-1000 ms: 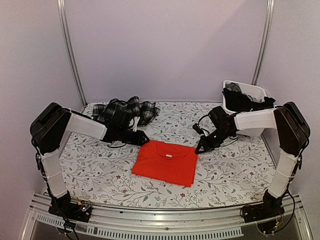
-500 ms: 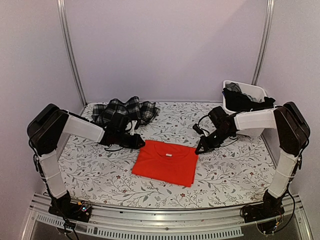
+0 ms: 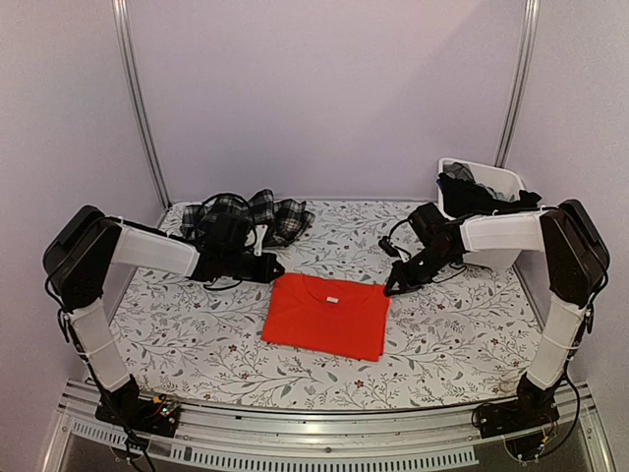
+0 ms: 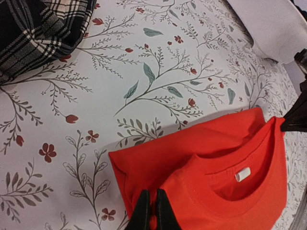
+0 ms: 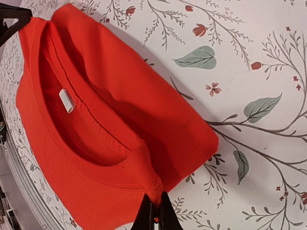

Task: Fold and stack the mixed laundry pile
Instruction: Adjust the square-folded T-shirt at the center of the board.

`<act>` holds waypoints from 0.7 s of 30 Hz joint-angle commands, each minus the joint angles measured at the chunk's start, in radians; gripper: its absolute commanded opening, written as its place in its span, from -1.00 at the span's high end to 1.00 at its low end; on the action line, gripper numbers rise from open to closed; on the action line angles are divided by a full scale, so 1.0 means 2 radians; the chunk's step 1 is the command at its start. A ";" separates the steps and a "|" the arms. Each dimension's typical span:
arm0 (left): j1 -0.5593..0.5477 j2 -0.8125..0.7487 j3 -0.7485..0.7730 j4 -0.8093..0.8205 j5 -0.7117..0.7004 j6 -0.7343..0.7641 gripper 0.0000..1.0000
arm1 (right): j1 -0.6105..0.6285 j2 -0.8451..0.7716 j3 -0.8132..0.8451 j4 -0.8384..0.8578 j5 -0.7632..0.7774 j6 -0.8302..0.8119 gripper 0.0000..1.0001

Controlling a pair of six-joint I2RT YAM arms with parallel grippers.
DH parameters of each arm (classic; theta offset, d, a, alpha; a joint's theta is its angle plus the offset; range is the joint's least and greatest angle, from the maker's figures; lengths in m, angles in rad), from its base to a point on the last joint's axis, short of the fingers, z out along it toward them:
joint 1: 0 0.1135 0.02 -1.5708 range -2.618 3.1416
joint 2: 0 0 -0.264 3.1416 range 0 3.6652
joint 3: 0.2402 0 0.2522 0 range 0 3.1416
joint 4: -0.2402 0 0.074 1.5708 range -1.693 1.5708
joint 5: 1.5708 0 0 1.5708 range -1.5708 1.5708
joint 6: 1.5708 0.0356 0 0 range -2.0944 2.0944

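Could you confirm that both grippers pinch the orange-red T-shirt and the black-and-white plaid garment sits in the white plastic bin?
No: the top external view shows the black-and-white plaid garment on the floral tablecloth, outside the white plastic bin; the rest holds.

1. I see a robotics lab test cell, not a home.
2. Plain pale walls [image 3: 324, 88] enclose it, with metal posts [image 3: 138, 98] at the back corners.
3. My left arm [image 3: 147, 246] and right arm [image 3: 501, 236] stand on an aluminium rail [image 3: 314, 433] at the near edge of a floral-clothed counter [image 3: 187, 339].
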 commanded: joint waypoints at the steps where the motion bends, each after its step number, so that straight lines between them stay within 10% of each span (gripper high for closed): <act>1: 0.003 0.029 0.029 0.008 -0.010 0.015 1.00 | 0.000 0.015 0.023 0.005 0.052 -0.006 1.00; 10: 0.011 0.071 0.038 0.015 -0.026 -0.007 0.95 | -0.001 0.074 0.044 0.047 0.100 0.005 0.93; 21: 0.038 -0.097 -0.058 0.006 -0.036 -0.040 -0.50 | 0.045 -0.027 0.071 0.039 0.164 0.003 -0.31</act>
